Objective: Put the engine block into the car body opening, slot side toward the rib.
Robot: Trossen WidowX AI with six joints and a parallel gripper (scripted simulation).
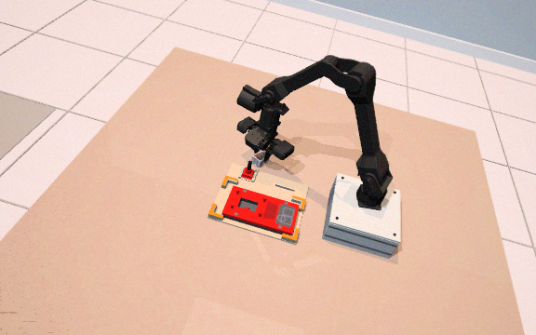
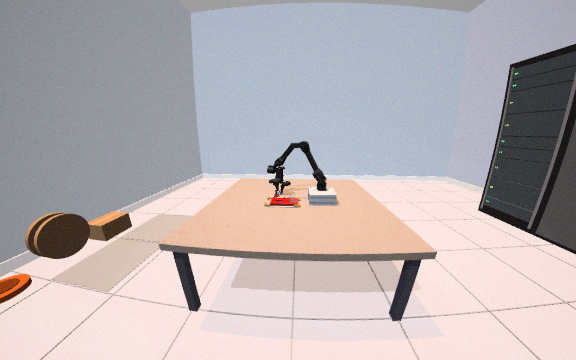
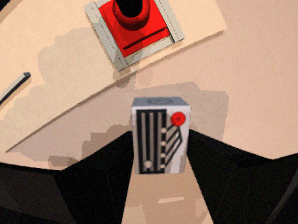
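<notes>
My gripper [image 1: 261, 155] [image 3: 159, 136] is shut on the engine block [image 1: 258, 161] [image 3: 151, 142], a small grey-white block. In the wrist view its striped face with a red round cap shows between the two black fingertips. It is just beyond the base plate's edge; whether it touches the table I cannot tell. The red car body [image 1: 245, 216] [image 2: 284, 202] lies on the beige base plate [image 1: 268, 182] [image 3: 30, 42] in front of the gripper in the top view. Its dark opening [image 1: 248, 205] is empty. The rib cannot be made out.
A red piece [image 1: 247, 174] [image 3: 150, 37] with an upright black knob sits in a pale frame on the plate, close beside the held block. Orange corner brackets [image 1: 216, 212] surround the car body. A thin slot [image 1: 285, 187] marks the plate. The arm's white pedestal [image 1: 349, 223] stands right.
</notes>
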